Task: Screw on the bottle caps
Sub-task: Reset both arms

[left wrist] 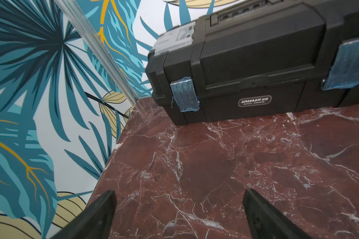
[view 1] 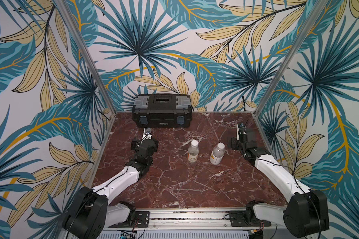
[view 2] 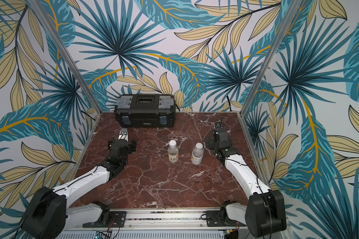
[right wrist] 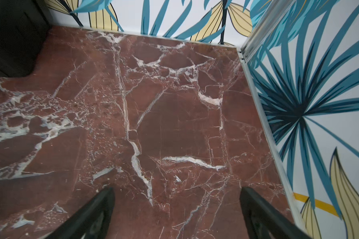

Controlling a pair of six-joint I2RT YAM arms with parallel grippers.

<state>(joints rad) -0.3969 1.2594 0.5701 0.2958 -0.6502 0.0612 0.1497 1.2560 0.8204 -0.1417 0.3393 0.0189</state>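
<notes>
In both top views, two bottles are seen standing upright near the middle of the red marble table (view 1: 174,186), side by side but not touching. The bottle with the printed label (view 1: 193,155) is placed nearer the left arm, and the bottle with the white-and-yellow label (view 1: 216,157) nearer the right arm. A white cap (view 1: 194,143) is seated on the neck of the former, and a second white cap (view 1: 221,145) on the neck of the latter; how tightly either is threaded cannot be told. A black toolbox (view 1: 162,111) is set against the back wall, its lid down. The left gripper (view 1: 144,142) is held to the left of the bottles, just in front of the toolbox; the right gripper (view 1: 239,139) is held to their right, near the side wall; neither bottle is touched.

In the left wrist view, the left gripper (left wrist: 179,192) is shown with its jaws spread wide and nothing grasped; only bare table (left wrist: 216,155) is seen between them. The toolbox (left wrist: 257,62) is seen ahead, its two front latches covered in blue.

In the right wrist view, the right gripper (right wrist: 177,189) is likewise shown released and empty over bare table (right wrist: 174,103). A dark corner of the toolbox (right wrist: 13,37) is caught at the picture's edge; the leaf-patterned wall (right wrist: 319,103) is seen close alongside.
</notes>
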